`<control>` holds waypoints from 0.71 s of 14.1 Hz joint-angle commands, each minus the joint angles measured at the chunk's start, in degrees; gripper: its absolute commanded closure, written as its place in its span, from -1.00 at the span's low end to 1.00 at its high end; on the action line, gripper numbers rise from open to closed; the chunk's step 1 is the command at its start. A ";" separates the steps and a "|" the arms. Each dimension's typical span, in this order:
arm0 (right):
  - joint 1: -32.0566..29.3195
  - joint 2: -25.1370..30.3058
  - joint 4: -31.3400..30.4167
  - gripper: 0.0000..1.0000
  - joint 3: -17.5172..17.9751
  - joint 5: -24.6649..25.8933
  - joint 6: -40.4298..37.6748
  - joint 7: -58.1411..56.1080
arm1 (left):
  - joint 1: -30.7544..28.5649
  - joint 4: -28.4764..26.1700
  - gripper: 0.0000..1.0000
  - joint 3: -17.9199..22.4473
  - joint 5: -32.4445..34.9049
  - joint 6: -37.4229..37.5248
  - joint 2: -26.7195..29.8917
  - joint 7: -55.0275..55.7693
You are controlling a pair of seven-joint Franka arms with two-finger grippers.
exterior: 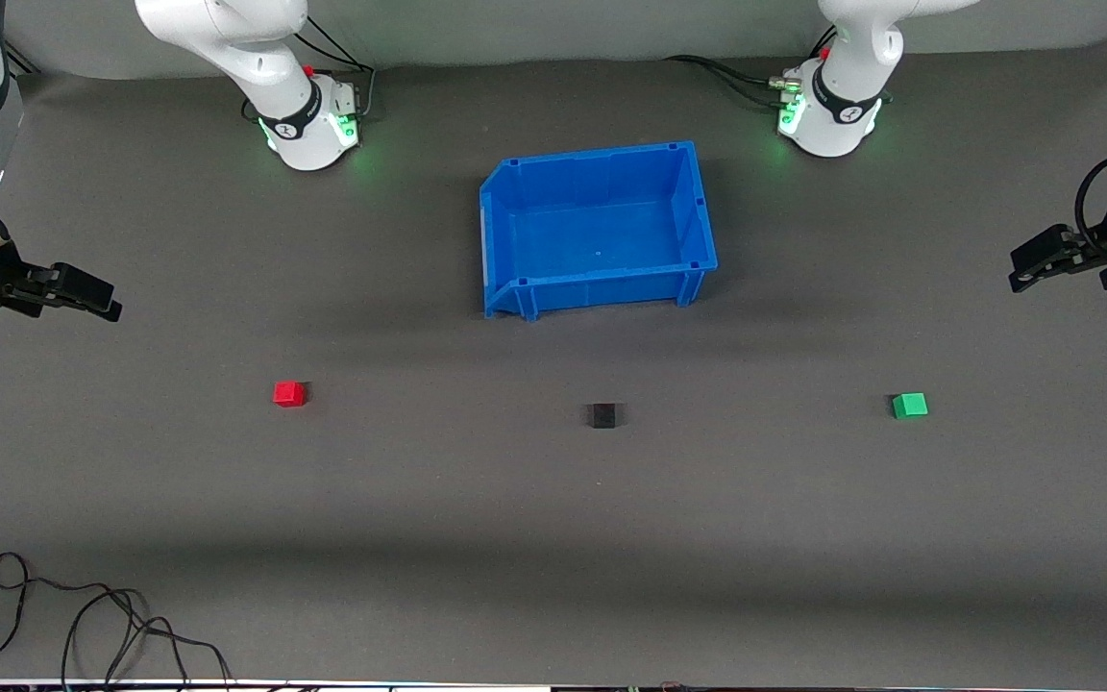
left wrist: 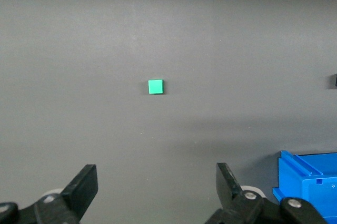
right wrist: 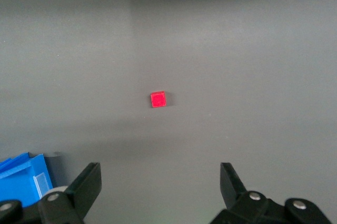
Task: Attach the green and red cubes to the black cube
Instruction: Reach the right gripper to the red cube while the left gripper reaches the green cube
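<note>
Three matte cubes: red cube (exterior: 289, 393), black cube (exterior: 601, 415), green cube (exterior: 909, 405) | left hand (left wrist: 158, 187), right hand (right wrist: 160, 184): wide open, empty

Three small matte cubes sat flat on the table, well apart in a row: red cube (exterior: 289, 393) w/ the right gripper's (right wrist: 160, 182) open jaws high above it, black cube (exterior: 601, 415) mid-row under neither jaws, green cube (exterior: 909, 406) below the left gripper's (left wrist: 157, 184) spread jaws.

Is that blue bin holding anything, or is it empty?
Empty. The blue bin shows only its bare blue floor; all three cubes sit out on the table.
</note>
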State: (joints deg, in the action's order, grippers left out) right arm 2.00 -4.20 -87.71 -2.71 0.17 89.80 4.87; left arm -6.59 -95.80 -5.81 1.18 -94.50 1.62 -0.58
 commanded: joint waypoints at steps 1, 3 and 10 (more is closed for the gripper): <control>0.46 1.03 -0.09 -1.00 -0.45 -1.14 -0.76 -1.18 | 0.00 0.62 -1.00 -0.16 0.23 -0.07 -0.21 -0.30; 0.46 0.86 0.00 -1.00 -0.45 -1.14 -0.76 -1.18 | 0.00 0.62 -1.00 -0.16 0.32 -0.16 -0.39 -0.30; 0.38 -0.37 1.49 -1.00 -0.37 -1.83 -0.68 8.78 | -1.67 -0.96 -1.00 0.01 -0.04 -1.91 -4.60 10.51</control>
State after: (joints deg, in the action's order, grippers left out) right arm 2.12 -4.17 -87.67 -2.71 0.02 89.80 7.32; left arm -7.47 -96.27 -5.58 1.15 -95.16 -1.85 6.92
